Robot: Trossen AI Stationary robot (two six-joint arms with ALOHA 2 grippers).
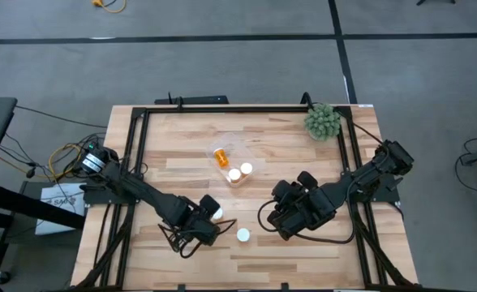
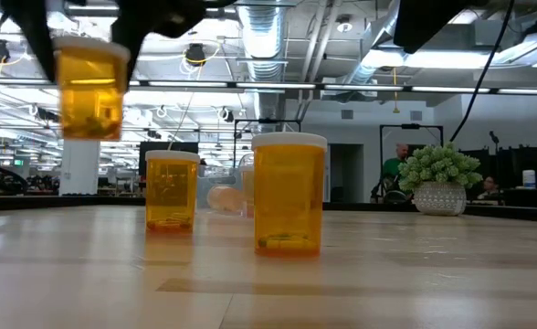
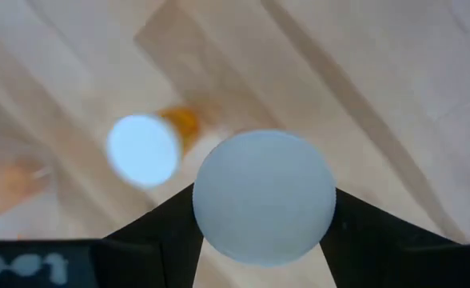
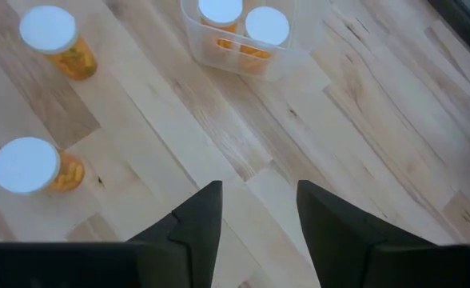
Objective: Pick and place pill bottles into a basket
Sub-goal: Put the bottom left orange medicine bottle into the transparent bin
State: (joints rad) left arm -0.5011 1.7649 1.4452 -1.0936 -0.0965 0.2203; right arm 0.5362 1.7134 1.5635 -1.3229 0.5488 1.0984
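My left gripper (image 1: 199, 225) is shut on a pill bottle (image 2: 89, 89) with a white cap and orange body, above the table's near middle. Two more bottles stand upright on their bases: one (image 1: 242, 235) to its right and one (image 1: 217, 213) just beyond it. The clear basket (image 1: 227, 146) sits mid-table with two upright bottles (image 4: 220, 11) (image 4: 267, 26) inside. Another orange bottle (image 1: 221, 156) lies on its side at the basket's far end. My right gripper (image 4: 260, 214) is open and empty, above the table to the right of the basket. My left gripper pinches the bottle at its white cap (image 3: 211, 208) between its two fingers (image 3: 167, 228), one on each side. The fingers come from above, pointing down. The bottle hangs upright below them, lifted clear of the table (image 2: 89, 137).
A green spiky plant ball (image 1: 322, 121) in a pot stands at the far right corner. A black frame (image 1: 222, 109) runs around the tabletop. Two upright bottles stand between the basket and the near edge. People show in the room behind, in the low view (image 2: 398, 164).
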